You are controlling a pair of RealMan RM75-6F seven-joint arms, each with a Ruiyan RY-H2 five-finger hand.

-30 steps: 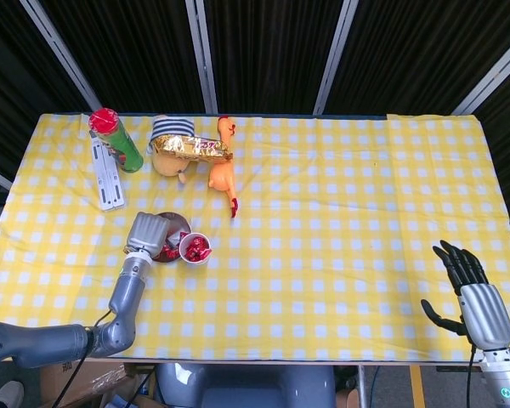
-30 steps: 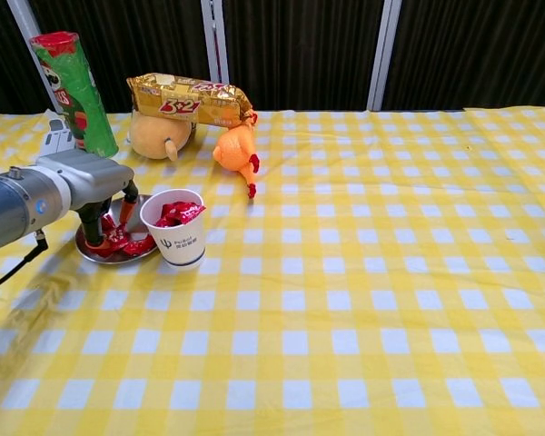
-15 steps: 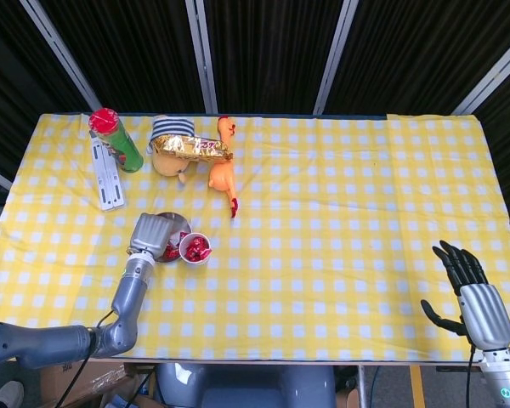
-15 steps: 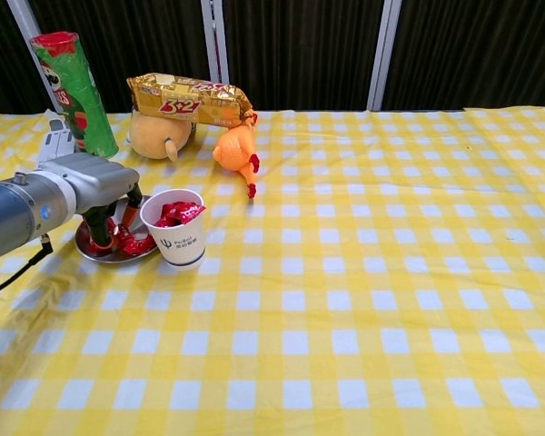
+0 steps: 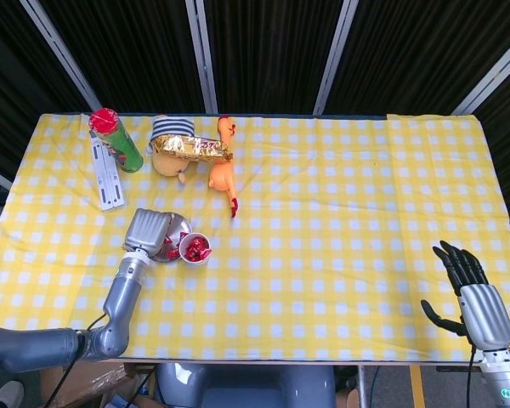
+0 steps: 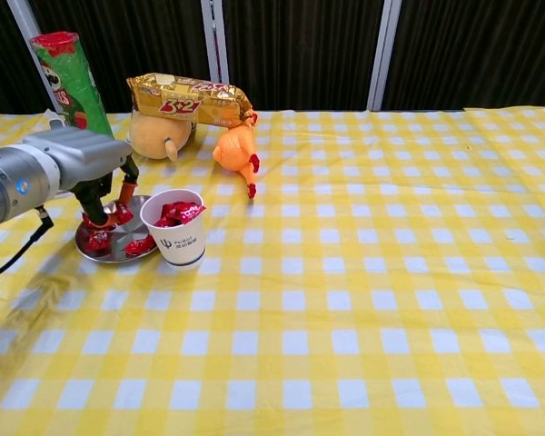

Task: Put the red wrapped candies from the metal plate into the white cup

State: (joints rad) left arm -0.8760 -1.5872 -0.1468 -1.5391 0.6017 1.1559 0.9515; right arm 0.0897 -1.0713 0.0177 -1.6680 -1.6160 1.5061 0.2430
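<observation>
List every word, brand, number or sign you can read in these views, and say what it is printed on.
"3+2", in red and white on the gold snack packet lying across the plush toy.
White cup: a small dark logo with a line of text beside it, too small to read.
Green chip can: printing on its side, too blurred to read.
White strip beside the can: markings too small to read.

Tablecloth [image 6: 363, 300]: matt woven cloth, yellow-white check, faint creases. Metal plate [image 6: 114, 255]: shiny steel, mirror-like. Candies [image 6: 98, 241]: glossy crinkled red foil. White cup [image 6: 179, 237]: smooth matt paper. Left hand [image 6: 89, 163]: brushed grey metal shell, satin sheen. Snack bag [image 6: 193, 100]: reflective gold foil. Chicken toy [image 6: 237, 150]: smooth orange rubber.
</observation>
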